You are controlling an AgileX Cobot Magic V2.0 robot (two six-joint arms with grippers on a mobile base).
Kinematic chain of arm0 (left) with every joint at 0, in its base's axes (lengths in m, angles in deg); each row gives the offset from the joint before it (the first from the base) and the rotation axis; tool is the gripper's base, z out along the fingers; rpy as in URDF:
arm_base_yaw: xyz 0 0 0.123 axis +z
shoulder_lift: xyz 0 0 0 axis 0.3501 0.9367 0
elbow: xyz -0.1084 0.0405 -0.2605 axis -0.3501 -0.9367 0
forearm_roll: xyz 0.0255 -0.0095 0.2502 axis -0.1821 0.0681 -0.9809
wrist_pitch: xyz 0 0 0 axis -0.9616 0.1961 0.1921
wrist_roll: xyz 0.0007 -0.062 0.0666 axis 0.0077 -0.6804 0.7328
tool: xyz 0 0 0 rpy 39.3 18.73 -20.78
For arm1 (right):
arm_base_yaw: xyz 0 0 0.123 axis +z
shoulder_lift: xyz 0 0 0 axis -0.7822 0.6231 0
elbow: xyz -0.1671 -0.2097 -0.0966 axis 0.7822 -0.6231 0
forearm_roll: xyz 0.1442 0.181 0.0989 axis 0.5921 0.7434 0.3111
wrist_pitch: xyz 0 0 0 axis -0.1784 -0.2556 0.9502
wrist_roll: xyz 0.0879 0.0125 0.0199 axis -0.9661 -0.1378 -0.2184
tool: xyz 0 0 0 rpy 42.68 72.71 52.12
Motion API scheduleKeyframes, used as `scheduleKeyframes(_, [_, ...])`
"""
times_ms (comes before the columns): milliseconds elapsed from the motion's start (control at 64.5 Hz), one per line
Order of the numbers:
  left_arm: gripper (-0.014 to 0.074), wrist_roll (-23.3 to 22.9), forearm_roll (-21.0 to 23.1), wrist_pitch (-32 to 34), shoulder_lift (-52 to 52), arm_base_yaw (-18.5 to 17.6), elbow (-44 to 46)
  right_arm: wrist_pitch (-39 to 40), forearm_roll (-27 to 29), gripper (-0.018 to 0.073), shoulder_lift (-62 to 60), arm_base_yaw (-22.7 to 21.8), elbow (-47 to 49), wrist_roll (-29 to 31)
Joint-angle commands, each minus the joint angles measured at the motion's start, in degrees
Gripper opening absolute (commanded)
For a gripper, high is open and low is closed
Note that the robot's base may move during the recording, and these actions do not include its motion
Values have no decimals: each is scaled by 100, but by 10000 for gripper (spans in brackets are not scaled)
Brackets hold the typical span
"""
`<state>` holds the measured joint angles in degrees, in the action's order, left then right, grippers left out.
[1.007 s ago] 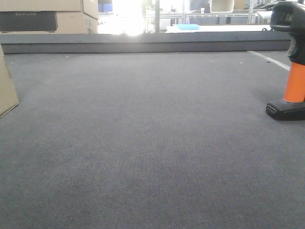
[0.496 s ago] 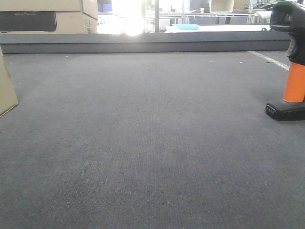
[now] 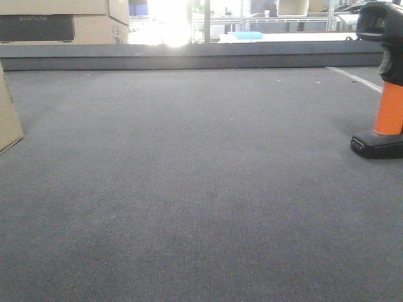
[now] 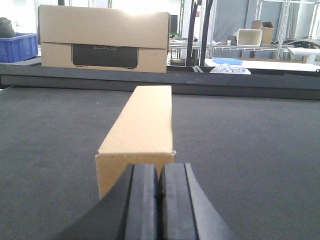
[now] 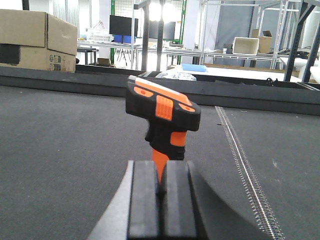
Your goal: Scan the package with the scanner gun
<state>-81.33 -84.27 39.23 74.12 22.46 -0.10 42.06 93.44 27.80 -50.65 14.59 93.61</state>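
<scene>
The package (image 4: pixel 142 125), a long plain brown box, lies on the dark mat pointing away from my left gripper (image 4: pixel 160 172). Its near end sits just beyond the fingertips. The jaws are shut with nothing between them. In the front view only a corner of the package (image 3: pixel 7 119) shows at the left edge. The scanner gun (image 5: pixel 162 112) stands upright on its base, black head above an orange handle, just ahead of my right gripper (image 5: pixel 161 172), which is shut and empty. The front view has the scanner gun (image 3: pixel 389 94) at the far right and no gripper.
Large cartons with dark printing (image 4: pixel 102 42) stand behind the raised dark ledge (image 3: pixel 189 60) at the mat's far side, with a blue bin (image 4: pixel 17 47) to their left. A pale stitched line (image 5: pixel 242 165) runs along the mat right of the scanner gun.
The package's corner sits where it was a second ago. The scanner gun stands where it was.
</scene>
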Motion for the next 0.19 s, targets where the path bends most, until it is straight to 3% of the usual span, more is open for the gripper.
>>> scheduleKeyframes(0, [-111,28,19,137,-29,11,13,91,35,-169,-20,-38,-13,34])
scheduleKeyframes(170, [-111,28,19,137,-29,11,13,91,35,-169,-20,-38,-13,34])
